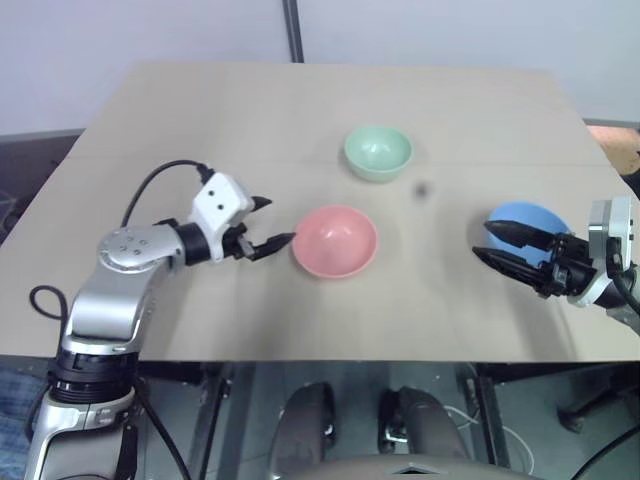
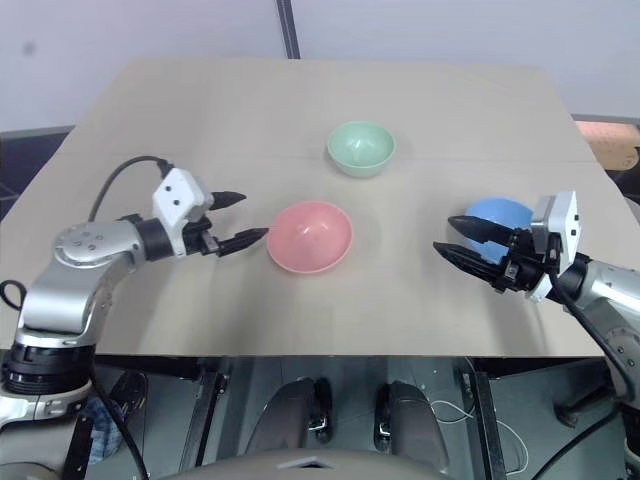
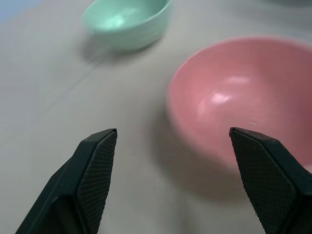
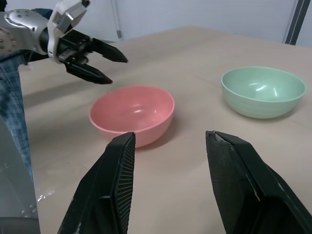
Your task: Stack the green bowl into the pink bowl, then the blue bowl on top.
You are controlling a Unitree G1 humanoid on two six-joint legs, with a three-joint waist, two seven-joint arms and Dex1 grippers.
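The pink bowl (image 1: 335, 241) stands upright in the middle of the table, empty. Farther back and slightly right sits the green bowl (image 1: 378, 152), also empty and apart from it. The blue bowl (image 1: 528, 226) rests near the right edge, partly hidden behind my right gripper (image 1: 496, 244). That gripper is open, level, pointing left, with nothing between its fingers. My left gripper (image 1: 268, 222) hovers just left of the pink bowl's rim, open and empty; the left wrist view has the pink bowl (image 3: 243, 102) close ahead.
The light wooden table (image 1: 200, 130) has bare room at the back left and along the front. A small dark spot (image 1: 422, 189) shows just below and right of the green bowl in the left eye view. A black post (image 1: 292, 30) rises behind the far edge.
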